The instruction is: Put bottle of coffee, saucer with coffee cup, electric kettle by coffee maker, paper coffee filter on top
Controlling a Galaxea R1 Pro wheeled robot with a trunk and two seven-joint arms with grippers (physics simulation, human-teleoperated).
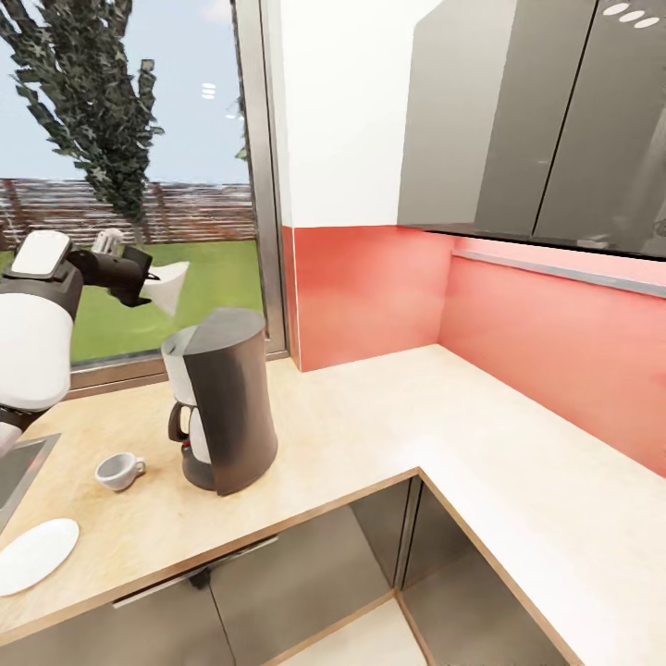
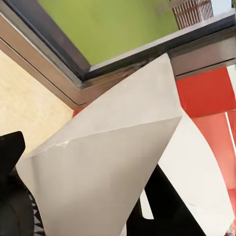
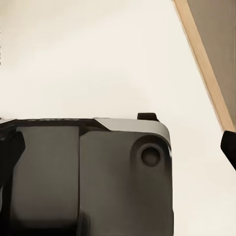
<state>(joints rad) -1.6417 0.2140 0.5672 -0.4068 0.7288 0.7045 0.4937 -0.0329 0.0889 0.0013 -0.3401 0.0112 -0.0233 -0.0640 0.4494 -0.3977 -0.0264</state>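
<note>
At the left edge of the head view the robot's left arm is raised in front of the window, and its black left pincer [image 1: 139, 276] is pinching a white paper coffee filter [image 1: 169, 287], a folded cone that sticks out toward the right, up in the air above and just left of the dark grey coffee maker [image 1: 227, 398]. In the left wrist view the same filter [image 2: 98, 167] spreads wide between the dark fingers [image 2: 167, 211], with the metal window frame [image 2: 64, 73] and the green lawn behind it. The coffee maker stands on the pale wood-look desk [image 1: 370, 425] in the lower left of the frame, its top bare. Just left of it sits a small white coffee cup [image 1: 118, 470], directly on the desk, and near the bottom left corner lies a flat white saucer [image 1: 35, 553], apart from the cup. The right wrist view is mostly taken up by a dark rounded casing [image 3: 88, 177], probably part of the robot itself, over a light floor; I cannot tell how the right pincer stands.
</note>
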